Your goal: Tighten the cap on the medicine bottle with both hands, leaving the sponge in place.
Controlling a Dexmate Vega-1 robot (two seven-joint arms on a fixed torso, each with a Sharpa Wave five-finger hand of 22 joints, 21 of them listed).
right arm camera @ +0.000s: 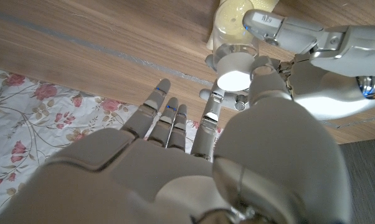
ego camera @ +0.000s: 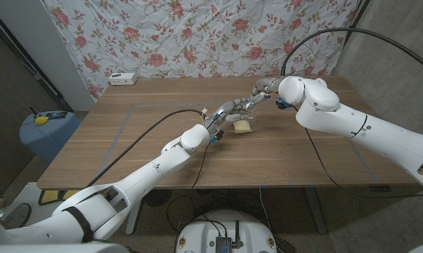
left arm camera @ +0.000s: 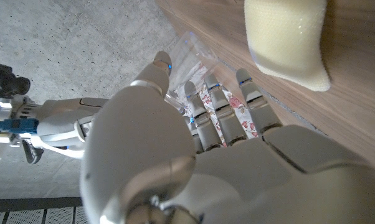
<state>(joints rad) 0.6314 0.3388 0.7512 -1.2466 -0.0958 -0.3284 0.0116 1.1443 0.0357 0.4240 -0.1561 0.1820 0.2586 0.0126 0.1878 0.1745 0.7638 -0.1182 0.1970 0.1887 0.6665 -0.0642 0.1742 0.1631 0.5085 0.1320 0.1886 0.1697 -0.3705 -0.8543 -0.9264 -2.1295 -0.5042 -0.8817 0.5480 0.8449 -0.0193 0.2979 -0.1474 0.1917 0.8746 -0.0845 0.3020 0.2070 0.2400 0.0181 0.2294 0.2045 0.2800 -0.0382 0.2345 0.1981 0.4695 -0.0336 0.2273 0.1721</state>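
Note:
The clear medicine bottle (right arm camera: 233, 42) with its white cap (right arm camera: 235, 66) is held above the table near the middle. My left hand (ego camera: 228, 112) grips the bottle's body (left arm camera: 192, 55) between thumb and fingers. From the other side, my right hand (ego camera: 263, 90) reaches in, and its thumb (right arm camera: 262, 78) and a finger are closing in on the cap. The pale yellow sponge (ego camera: 242, 126) lies on the wooden table (ego camera: 127, 140) just under and in front of the hands, and it is the sponge (left arm camera: 288, 38) next to the bottle in the left wrist view.
A small white box (ego camera: 123, 78) sits at the table's far left edge by the floral cloth (ego camera: 197, 35). A blue bin (ego camera: 46, 133) with a yellow object stands on the floor to the left. Black cables run over the table along both arms.

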